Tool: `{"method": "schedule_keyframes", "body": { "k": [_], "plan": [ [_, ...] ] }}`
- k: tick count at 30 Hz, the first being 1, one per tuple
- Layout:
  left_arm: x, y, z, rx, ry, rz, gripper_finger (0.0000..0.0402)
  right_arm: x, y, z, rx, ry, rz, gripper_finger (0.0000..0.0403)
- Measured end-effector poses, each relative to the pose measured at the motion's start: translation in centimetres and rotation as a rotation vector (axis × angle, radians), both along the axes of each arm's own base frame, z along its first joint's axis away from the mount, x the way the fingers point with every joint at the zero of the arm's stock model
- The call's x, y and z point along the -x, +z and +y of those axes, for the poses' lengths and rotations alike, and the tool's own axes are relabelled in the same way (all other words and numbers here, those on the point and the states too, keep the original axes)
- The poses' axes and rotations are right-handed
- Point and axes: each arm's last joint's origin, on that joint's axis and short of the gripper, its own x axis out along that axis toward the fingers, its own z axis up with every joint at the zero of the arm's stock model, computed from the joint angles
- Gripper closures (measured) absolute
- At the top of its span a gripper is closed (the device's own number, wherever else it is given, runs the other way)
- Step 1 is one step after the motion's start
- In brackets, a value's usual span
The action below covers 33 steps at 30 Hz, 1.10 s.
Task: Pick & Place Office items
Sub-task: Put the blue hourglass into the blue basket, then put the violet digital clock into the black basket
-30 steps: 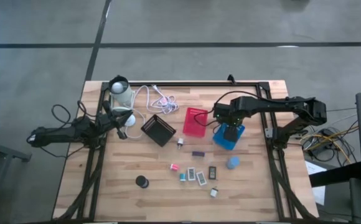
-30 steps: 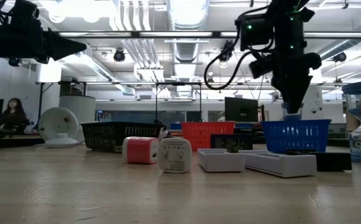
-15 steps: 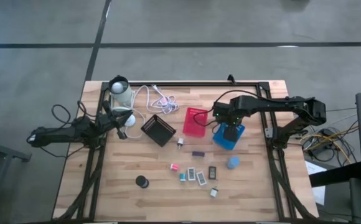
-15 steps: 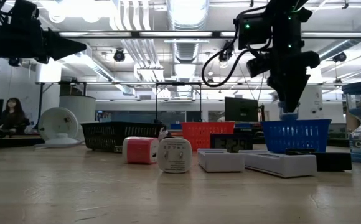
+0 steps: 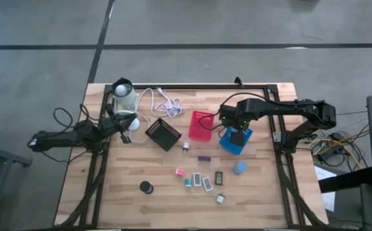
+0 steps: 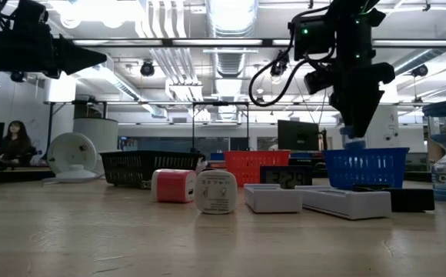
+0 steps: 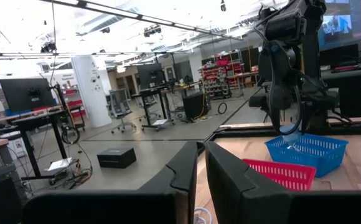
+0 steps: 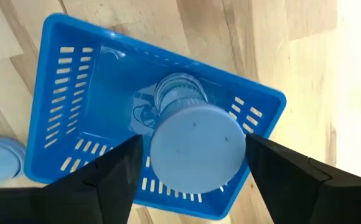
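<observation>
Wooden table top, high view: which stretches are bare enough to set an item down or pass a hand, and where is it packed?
Bare: the wooden table near-left corner around the lone black disc, and the near-right corner beyond the pale-blue round piece. Packed: the far row of white lamp, black mesh bin, red mesh bin, blue mesh bin, and the middle cluster of small blocks.

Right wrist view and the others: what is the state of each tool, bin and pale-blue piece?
Right tool: open, over the blue bin.
Left tool: shut, empty, near the white lamp.
Pale-blue round piece: inside the blue bin, between the open jaws.
Blue bin: upright, open top.
</observation>
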Motion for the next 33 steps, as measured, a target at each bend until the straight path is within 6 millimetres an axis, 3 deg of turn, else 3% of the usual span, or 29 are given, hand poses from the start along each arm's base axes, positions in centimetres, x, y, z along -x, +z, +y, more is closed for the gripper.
{"method": "schedule_keyframes", "body": {
  "k": [8,18,23,33],
  "plan": [
    [0.0,0.0,0.0,0.0,0.0,0.0,0.0362,-0.4,2.6,-0.1,0.008,-0.001,-0.004,0.0108],
    [0.0,0.0,0.0,0.0,0.0,0.001,0.0362,-0.1,9.9,-0.2,0.067,-0.075,-0.047,0.0113],
    [0.0,0.0,0.0,0.0,0.0,0.001,0.0362,0.7,14.0,0.8,0.095,-0.067,-0.22,0.0148],
    [0.0,-0.1,0.0,0.002,0.0,0.011,0.0362,5.0,20.6,4.0,0.16,0.031,-0.747,0.0257]
  ]
}}
